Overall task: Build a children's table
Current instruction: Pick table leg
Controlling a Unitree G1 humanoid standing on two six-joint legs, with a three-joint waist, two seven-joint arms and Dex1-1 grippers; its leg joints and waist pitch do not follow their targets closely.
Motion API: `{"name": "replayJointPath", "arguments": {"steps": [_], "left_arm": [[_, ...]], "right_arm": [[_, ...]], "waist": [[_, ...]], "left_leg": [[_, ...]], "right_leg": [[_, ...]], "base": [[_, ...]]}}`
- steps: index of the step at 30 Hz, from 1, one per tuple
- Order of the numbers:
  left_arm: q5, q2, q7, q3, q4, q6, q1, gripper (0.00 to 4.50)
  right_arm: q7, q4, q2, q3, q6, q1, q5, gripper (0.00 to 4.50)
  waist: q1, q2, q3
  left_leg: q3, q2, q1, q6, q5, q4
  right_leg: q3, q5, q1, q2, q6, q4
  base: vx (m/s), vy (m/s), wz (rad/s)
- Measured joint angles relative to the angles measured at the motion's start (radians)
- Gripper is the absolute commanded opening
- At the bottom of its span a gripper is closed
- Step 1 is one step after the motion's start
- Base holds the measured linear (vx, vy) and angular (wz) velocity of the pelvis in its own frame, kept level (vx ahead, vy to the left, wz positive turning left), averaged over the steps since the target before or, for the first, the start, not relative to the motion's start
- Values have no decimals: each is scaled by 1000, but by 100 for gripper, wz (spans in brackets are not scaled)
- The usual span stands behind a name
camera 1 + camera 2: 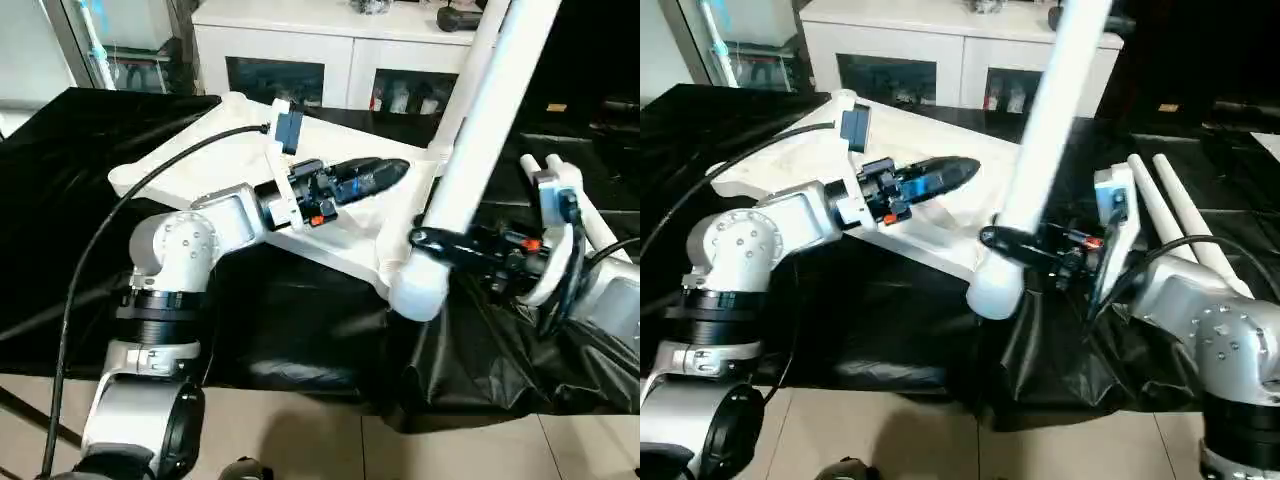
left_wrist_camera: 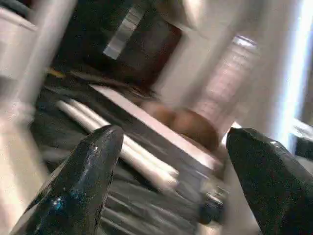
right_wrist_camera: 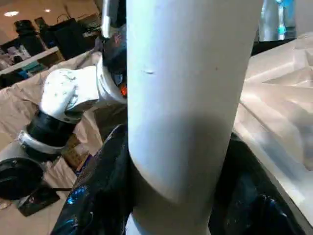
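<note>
The white tabletop (image 1: pixel 190 150) lies tilted on a black cloth. My left gripper (image 1: pixel 398 171) hovers over its right part, open, with nothing between its fingers (image 2: pixel 83 186). My right gripper (image 1: pixel 432 240) is shut on a long white leg (image 1: pixel 480 130) that stands up, leaning away. The leg's thick lower end (image 1: pixel 418 288) is at the tabletop's near right corner; whether it sits in a socket I cannot tell. In the right wrist view the leg (image 3: pixel 186 98) fills the gap between the black fingers (image 3: pixel 98 196). Two more legs (image 1: pixel 1170 210) lie on the cloth to the right.
A white cabinet with glass doors (image 1: pixel 300 50) stands behind the work. The black cloth (image 1: pixel 300 330) hangs over the front edge above a tiled floor (image 1: pixel 330 440). A black cable (image 1: pixel 100 230) loops from my left arm across the tabletop's left side.
</note>
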Motion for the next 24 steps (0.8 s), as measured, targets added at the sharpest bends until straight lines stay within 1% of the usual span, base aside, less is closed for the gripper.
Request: {"name": "replayJointPath", "arguments": {"steps": [2,4,5,6,7,9,10,13,15,16,19,20,21,22,24], "left_arm": [[53,-10,82,13,-1,-68,3,396],[138,-12,178,12,-12,-157,23,396],[189,-12,225,8,-16,-202,38,396],[229,-5,264,0,-29,-220,54,396],[279,11,321,-17,-50,-219,78,396],[333,19,377,-38,-63,-218,106,396],[377,19,414,-52,-80,-248,135,396],[482,43,481,-95,-87,-315,178,396],[524,43,521,-102,-75,-329,182,396],[547,40,533,-114,-56,-360,185,396],[597,43,523,-168,-25,-453,224,396],[597,49,483,-189,-15,-474,235,396],[592,57,427,-212,-9,-483,244,396],[573,65,341,-241,0,-494,248,396],[566,67,259,-283,22,-518,241,396]], "right_arm": [[-40,-6,-2,15,-56,8,-71,185],[-115,-9,-1,54,-126,13,-178,185],[-157,-7,1,72,-168,19,-243,185],[-194,-6,20,77,-196,22,-280,185],[-246,-9,69,69,-234,24,-310,185],[-294,-26,105,67,-281,36,-339,185],[-345,-40,122,66,-310,36,-370,185],[-454,-56,135,65,-367,41,-449,185],[-518,-50,172,64,-398,56,-493,185],[-560,-33,201,65,-420,76,-516,185],[-624,9,244,72,-438,134,-575,185],[-629,10,244,84,-447,153,-591,185],[-627,10,246,91,-451,166,-592,185],[-621,10,255,95,-452,170,-588,185],[-616,9,265,100,-459,169,-578,185]], "waist": [[-1,0,0],[-4,2,-1],[-6,2,-1],[-9,2,-1],[-16,1,-1],[-22,2,-1],[-24,1,0],[-24,-2,0],[-24,-3,0],[-24,-3,0],[-27,-3,0],[-28,-3,0],[-29,-3,0],[-30,-3,0],[-33,-3,0]], "left_leg": [[0,0,0,0,0,0],[-1,0,0,0,0,0],[-1,0,0,0,0,0],[-1,0,0,0,0,-1],[-1,0,-1,0,0,-1],[-1,0,-3,0,0,-2],[-1,0,-3,0,0,-3],[-1,0,-3,0,0,-3],[-1,0,-3,0,0,-3],[-1,-1,-3,0,0,-3],[-1,-1,-4,0,0,-3],[-1,-1,-4,0,0,-4],[-1,-1,-4,0,0,-4],[-1,-1,-4,0,0,-4],[-1,-1,-4,0,0,-5]], "right_leg": [[0,0,0,0,0,0],[0,-1,0,0,2,-1],[0,-1,0,0,3,-1],[0,-1,0,0,3,-1],[0,-2,-1,1,5,0],[0,-3,-3,1,5,0],[0,-2,-3,1,5,0],[0,-3,-4,1,6,-1],[0,-3,-4,1,7,-1],[0,-4,-3,1,8,-1],[2,-4,-3,1,8,-3],[2,-4,-4,1,8,-4],[2,-4,-4,1,8,-4],[2,-4,-5,1,8,-4],[2,-4,-5,1,8,-3]], "base": [[0,0,0],[0,0,0],[0,0,0],[0,0,0],[0,0,0],[0,0,0],[0,0,0],[0,0,0],[0,0,0],[0,0,0],[0,0,0],[0,0,0],[0,0,0],[0,0,0],[0,0,0]]}}
